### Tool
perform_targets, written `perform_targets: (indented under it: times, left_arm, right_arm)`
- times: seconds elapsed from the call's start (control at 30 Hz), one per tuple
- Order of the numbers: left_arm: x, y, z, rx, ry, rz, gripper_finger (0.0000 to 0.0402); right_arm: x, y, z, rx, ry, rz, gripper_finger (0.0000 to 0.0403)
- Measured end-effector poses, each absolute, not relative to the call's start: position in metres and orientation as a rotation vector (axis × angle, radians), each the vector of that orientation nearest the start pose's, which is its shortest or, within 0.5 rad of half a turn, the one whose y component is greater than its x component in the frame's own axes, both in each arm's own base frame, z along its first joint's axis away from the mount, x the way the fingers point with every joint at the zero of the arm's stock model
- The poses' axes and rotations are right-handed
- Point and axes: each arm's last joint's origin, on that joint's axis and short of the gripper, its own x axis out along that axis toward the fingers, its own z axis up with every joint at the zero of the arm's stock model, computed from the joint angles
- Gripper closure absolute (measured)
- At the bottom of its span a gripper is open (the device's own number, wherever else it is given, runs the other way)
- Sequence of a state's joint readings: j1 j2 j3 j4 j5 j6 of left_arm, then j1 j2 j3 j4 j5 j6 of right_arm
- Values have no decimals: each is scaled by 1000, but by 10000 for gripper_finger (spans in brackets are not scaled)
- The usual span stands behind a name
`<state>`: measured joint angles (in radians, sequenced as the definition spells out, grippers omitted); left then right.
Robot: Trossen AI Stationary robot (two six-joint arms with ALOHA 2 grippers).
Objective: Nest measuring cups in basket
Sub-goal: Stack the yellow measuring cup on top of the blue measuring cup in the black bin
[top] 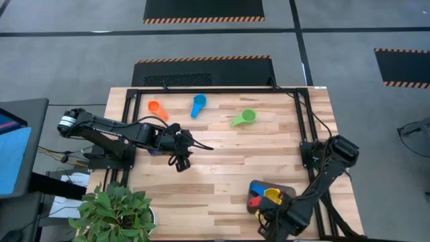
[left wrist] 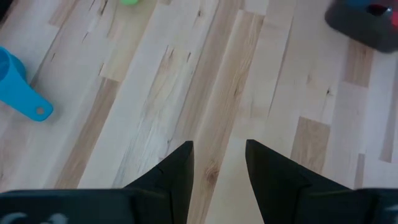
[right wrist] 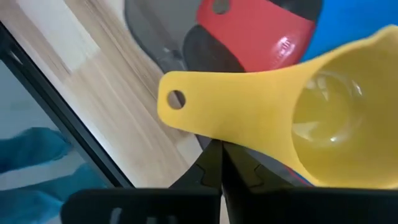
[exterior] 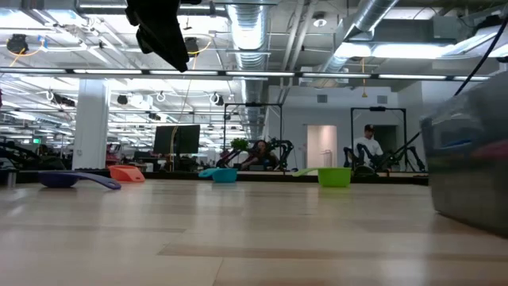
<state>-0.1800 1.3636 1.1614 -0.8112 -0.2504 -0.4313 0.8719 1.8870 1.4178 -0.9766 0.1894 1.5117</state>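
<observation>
Left hand [top: 180, 160] hangs over the left middle of the desk [top: 222, 181], fingers [left wrist: 177, 174] spread apart with bare wood showing between them, gripping nothing. Along the far edge of the desk three cups sit in a row, well apart from each other: the orange cup [top: 157, 109] at the left, a blue cup [top: 197, 105] beside it, the green cup [top: 244, 118] further right. From desk level the orange [exterior: 127, 172], blue [exterior: 221, 175] and green [exterior: 334, 176] cups line up the same way, and one darker blue scoop [exterior: 73, 179] lies at the far left of that view. Over at the near right corner sits the basket [top: 289, 193], dark grey, with the yellow cup [top: 272, 195] inside it, the red cup [top: 254, 200] alongside and a blue cup [top: 258, 187] beside those. Right hand [top: 274, 218] is low at the near edge of the basket, and its wrist view shows the fingers [right wrist: 214, 163] pressed together just under the yellow cup's handle [right wrist: 186, 106], pinched flat with nothing seen between them. The yellow cup [right wrist: 323, 118] lies across the red one [right wrist: 255, 34] there, blue [right wrist: 354, 22] showing behind it. A potted plant [top: 114, 212] stands at the near left corner.
</observation>
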Motion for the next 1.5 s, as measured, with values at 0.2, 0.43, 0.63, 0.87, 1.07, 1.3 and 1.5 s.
perform_targets:
  times: [0.2,0.43,0.63,0.87,1.07,1.3,1.5]
  left_arm:
    - [265,-41,290,-178,953,274,266]
    - [265,-41,290,-178,953,274,266]
    - [265,-41,290,-178,953,274,266]
    - [265,-41,290,-195,952,279,266]
    - [265,-41,290,-200,955,274,266]
    - [265,-41,290,-199,954,274,266]
    - [265,-41,290,-205,952,277,266]
  right_arm:
    - [246,273,203,546,1230,-394,377]
    - [245,276,204,554,1224,-373,370]
    - [259,261,204,555,1141,-453,386]
    - [270,249,209,516,1076,-465,376]
    - [246,266,224,479,1125,-325,361]
    - [238,286,198,423,1293,-228,374]
    - [238,285,192,430,1313,-289,386]
